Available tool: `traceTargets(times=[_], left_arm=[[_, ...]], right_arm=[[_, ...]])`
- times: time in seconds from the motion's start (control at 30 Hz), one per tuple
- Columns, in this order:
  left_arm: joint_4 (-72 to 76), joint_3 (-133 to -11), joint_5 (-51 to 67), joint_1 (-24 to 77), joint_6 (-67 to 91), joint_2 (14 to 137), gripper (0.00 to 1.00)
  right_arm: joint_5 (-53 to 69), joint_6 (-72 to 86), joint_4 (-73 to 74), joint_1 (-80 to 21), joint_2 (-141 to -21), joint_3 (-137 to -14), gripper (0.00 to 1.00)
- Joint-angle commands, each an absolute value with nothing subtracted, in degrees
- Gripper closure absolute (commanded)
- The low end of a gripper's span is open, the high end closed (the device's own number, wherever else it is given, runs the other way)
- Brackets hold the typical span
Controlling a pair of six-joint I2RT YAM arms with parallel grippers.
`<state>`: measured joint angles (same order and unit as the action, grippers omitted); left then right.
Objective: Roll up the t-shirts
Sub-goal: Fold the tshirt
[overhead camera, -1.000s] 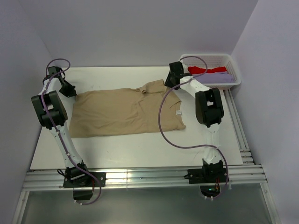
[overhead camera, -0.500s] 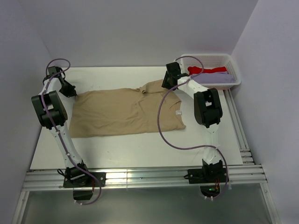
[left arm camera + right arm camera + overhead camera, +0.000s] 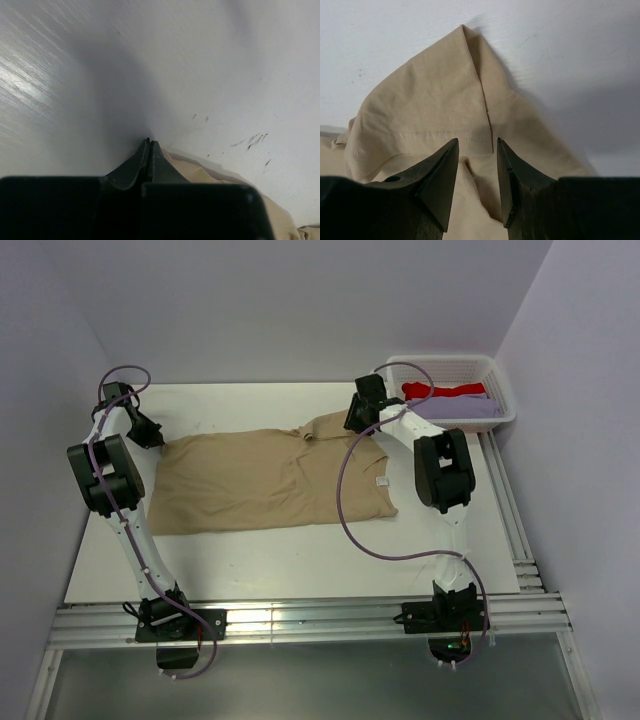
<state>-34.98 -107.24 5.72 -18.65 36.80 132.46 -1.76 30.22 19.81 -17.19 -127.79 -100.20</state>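
Task state: rolling of the tan shirt not yet begun, by the look of it. On the table (image 3: 280, 560) the tan t-shirt (image 3: 270, 480) lies spread flat, hem to the left, collar and sleeves to the right, and its far sleeve is turned over onto it, but no part of it is rolled. In the white basket (image 3: 505, 400) at the far right corner sit a red t-shirt (image 3: 445, 391) and a lavender t-shirt (image 3: 475, 408), both already rolled up. Only the tan shirt therefore appears left to do.

Right hand (image 3: 476, 145): fingers parted, nothing held, poised low over the far sleeve of the tan shirt, beside its seam.

Left hand (image 3: 149, 144): fingers pressed together at the shirt's far left corner. Cloth shows just beside one finger, but whether any is pinched cannot be told.

Change from a second ago: the right hand has shifted a little leftward, away from the basket and onto the sleeve. Left arm and shirt unchanged.
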Motion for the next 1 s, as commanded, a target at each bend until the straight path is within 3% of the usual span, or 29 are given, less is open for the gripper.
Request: traceTargets(times=[0.0,0.47,0.7,0.97], left_arm=[[-35.33,-108.02,6.06,-18.37,35.77,128.32,1.0],[-35.42,-108.19,5.98,-18.46,35.68,128.5,1.0],[-35.42,-108.28,5.98,-18.37,35.68,128.5,1.0],[-35.42,-108.19,6.06,-18.37,35.68,128.5,0.99]], right_arm=[[-0.62,30.67,18.9,-17.32,-129.29,-101.51,0.57],[-0.26,31.46,18.9,-17.67,-131.66,-102.92,0.59],[0.97,31.82,18.19,-17.67,-130.87,-102.48,0.68],[0.09,30.85,19.51,-17.75,-128.85,-103.45,0.7]])
